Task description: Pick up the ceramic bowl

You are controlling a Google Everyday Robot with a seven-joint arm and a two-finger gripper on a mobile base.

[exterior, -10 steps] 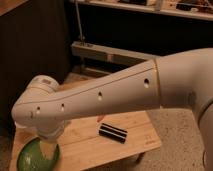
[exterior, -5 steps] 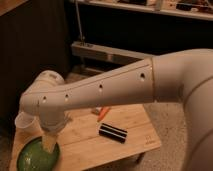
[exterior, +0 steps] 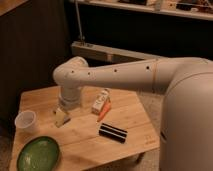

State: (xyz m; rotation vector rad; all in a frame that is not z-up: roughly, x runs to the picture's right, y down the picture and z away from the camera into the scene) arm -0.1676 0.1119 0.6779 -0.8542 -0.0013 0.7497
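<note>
The ceramic bowl is a wide, shallow, glossy green bowl with a darker rim. It rests on the wooden table near the front left corner and nothing is in it. My gripper hangs from the white arm's wrist, above the table and up and to the right of the bowl. It is apart from the bowl. A small translucent whitish cup stands behind the bowl, left of the gripper.
A black rectangular block lies right of centre on the table. A white carton and an orange stick-like item sit behind it. A dark wall stands at the left and a metal shelf frame behind the table.
The arm has come down a little and drawn back to the right, away from the bowl. The gripper, which was higher up, now hangs above the table. The bowl stays on the table.
</note>
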